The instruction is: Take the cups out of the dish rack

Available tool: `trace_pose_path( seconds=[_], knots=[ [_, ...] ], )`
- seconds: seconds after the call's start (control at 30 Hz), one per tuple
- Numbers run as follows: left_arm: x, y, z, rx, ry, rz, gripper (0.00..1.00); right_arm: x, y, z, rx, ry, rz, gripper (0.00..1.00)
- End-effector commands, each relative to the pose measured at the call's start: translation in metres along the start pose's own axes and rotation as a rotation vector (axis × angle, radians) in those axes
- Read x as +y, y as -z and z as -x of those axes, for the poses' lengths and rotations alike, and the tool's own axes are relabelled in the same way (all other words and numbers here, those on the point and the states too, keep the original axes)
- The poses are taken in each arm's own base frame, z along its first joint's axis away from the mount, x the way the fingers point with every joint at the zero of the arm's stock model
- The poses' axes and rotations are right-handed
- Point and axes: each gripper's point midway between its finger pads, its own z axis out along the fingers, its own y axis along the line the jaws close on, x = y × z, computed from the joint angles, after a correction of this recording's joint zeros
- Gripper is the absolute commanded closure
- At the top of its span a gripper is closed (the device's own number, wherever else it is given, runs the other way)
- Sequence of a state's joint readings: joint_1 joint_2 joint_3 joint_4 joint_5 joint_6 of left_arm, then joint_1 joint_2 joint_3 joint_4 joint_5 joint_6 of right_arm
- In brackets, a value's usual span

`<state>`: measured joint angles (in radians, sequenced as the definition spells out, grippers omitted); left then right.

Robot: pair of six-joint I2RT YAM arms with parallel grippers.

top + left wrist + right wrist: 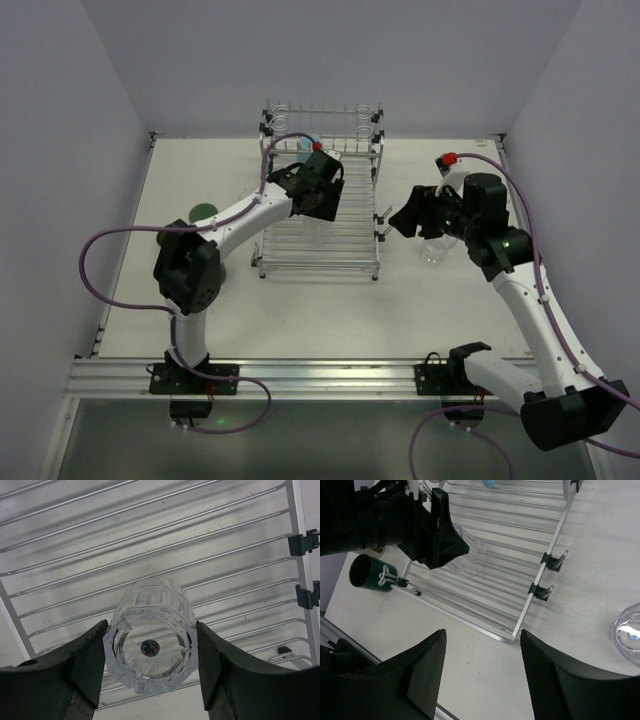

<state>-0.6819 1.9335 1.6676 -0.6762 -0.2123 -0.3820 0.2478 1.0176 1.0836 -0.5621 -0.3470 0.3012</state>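
Black pads (pixel 90 660) of the left gripper (pixel 151 640) sit against opposite sides of a clear tumbler (pixel 150 600), pinching it across its faceted wall. No gap shows on either side, but the firmness of the pinch cannot be read. The tumbler is low over the slats near the middle of the rack (pixel 298 515). It appears roughly vertical, with its faceted end toward the wrist. Whether it rests on the wires or is clear of them cannot be told. Handling, by judgement: the tumbler is light, rigid and smooth, so it is likely to slip or rotate between hard pads rather than deform. Take hold across two opposite facets near mid-length, with the pads square to the wall, because a hold close to either end invites pivoting. If the material is glass, treat it as brittle and keep it from knocking the wires. Lift it off the slats before moving sideways, so that it does not drag. The right gripper (pixel 480 675) is spread, with nothing between its fingers, over the table (pixel 600 555) beside the rack's right rail. A second tumbler (pixel 629 632) is on the table near it. A green cup (pixel 365 572) is on the table by the rack's left edge. A blue cup (pixel 310 143) is at the rack's back rail.
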Motion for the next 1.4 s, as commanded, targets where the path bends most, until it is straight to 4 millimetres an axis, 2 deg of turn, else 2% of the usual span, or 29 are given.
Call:
trace_pose_path(
  seconds=[0.0,0.03,0.1,0.13,0.17,0.2,0.27,0.33,0.37,0.43,0.47,0.53,0.57,0.63,0.67,0.7,0.73,0.77,0.8,0.83,0.87,0.93,0.97,1.0,1.03,1.07,1.1,1.13,1.37],
  knots=[
    [0.001,0.005,0.003,0.001,-0.011,-0.022,0.47,-0.001,0.005,0.005,-0.033,0.018,-0.011,0.37],
    [0.001,0.005,0.002,0.004,-0.008,-0.025,0.62,-0.001,0.004,0.004,-0.032,0.016,-0.005,0.37],
    [0.002,0.011,0.007,-0.012,0.002,-0.027,0.81,0.001,0.001,0.002,-0.021,0.008,0.009,0.37],
    [0.001,0.015,0.01,-0.022,0.008,-0.032,0.96,0.002,-0.001,0.0,-0.012,0.0,0.018,0.37],
    [0.003,0.025,0.015,-0.045,0.021,-0.04,1.0,0.005,-0.002,0.0,-0.01,-0.005,0.038,0.37],
    [0.001,0.03,0.02,-0.067,0.029,-0.052,1.0,0.006,-0.005,-0.001,-0.002,-0.024,0.048,0.36],
    [0.001,0.053,0.03,-0.119,0.052,-0.097,1.0,0.013,-0.011,-0.002,0.0,-0.037,0.103,0.32],
    [-0.005,0.072,0.038,-0.152,0.072,-0.17,1.0,0.018,-0.017,-0.005,0.016,-0.077,0.137,0.14],
    [-0.005,0.089,0.046,-0.189,0.09,-0.202,1.0,0.022,-0.02,-0.001,0.008,-0.079,0.165,0.13],
    [-0.011,0.109,0.053,-0.223,0.105,-0.275,1.0,0.031,-0.026,-0.006,0.037,-0.12,0.235,0.12],
    [-0.011,0.126,0.058,-0.252,0.122,-0.312,1.0,0.036,-0.028,-0.001,0.018,-0.116,0.27,0.12],
    [-0.016,0.145,0.063,-0.283,0.141,-0.393,1.0,0.043,-0.032,-0.006,0.044,-0.155,0.324,0.12],
    [-0.01,0.159,0.066,-0.312,0.166,-0.415,1.0,0.047,-0.034,0.0,0.016,-0.144,0.357,0.12],
    [-0.014,0.174,0.07,-0.338,0.179,-0.499,1.0,0.054,-0.035,-0.007,0.029,-0.17,0.42,0.14],
    [-0.006,0.18,0.068,-0.349,0.217,-0.519,1.0,0.06,-0.035,0.001,-0.009,-0.144,0.469,0.16],
    [-0.007,0.186,0.075,-0.387,0.229,-0.565,1.0,0.062,-0.037,-0.006,0.005,-0.184,0.497,0.18],
    [-0.013,0.184,0.061,-0.337,0.259,-0.645,1.0,0.069,-0.034,-0.007,0.003,-0.179,0.551,0.19],
    [-0.006,0.192,0.064,-0.364,0.289,-0.676,1.0,0.075,-0.03,0.004,-0.056,-0.139,0.605,0.2],
    [-0.007,0.199,0.071,-0.412,0.293,-0.726,1.0,0.08,-0.028,0.005,-0.061,-0.166,0.638,0.22],
    [-0.012,0.206,0.067,-0.407,0.292,-0.797,1.0,0.08,-0.029,-0.003,-0.061,-0.179,0.658,0.23],
    [-0.009,0.203,0.057,-0.386,0.348,-0.824,1.0,0.088,-0.021,0.008,-0.13,-0.127,0.718,0.23],
    [-0.015,0.216,0.061,-0.44,0.337,-0.933,1.0,0.091,-0.018,0.004,-0.133,-0.164,0.763,0.23],
    [-0.016,0.21,0.052,-0.41,0.383,-0.954,1.0,0.1,-0.009,0.011,-0.181,-0.111,0.828,0.23],
    [-0.019,0.214,0.055,-0.441,0.374,-0.987,1.0,0.102,-0.009,0.011,-0.162,-0.16,0.854,0.23],
    [-0.021,0.21,0.045,-0.416,0.383,-1.011,1.0,0.103,-0.009,0.011,-0.165,-0.168,0.874,0.23],
    [-0.023,0.21,0.044,-0.404,0.409,-1.033,1.0,0.105,-0.007,0.014,-0.175,-0.152,0.899,0.23],
    [-0.024,0.213,0.047,-0.431,0.4,-1.057,1.0,0.103,-0.014,0.012,-0.148,-0.197,0.906,0.23],
    [-0.026,0.21,0.04,-0.405,0.422,-1.078,1.0,0.104,-0.016,0.013,-0.142,-0.206,0.921,0.23],
    [-0.026,0.215,0.041,-0.428,0.415,-1.095,1.0,0.102,-0.027,0.009,-0.127,-0.246,0.968,0.24]
  ],
)
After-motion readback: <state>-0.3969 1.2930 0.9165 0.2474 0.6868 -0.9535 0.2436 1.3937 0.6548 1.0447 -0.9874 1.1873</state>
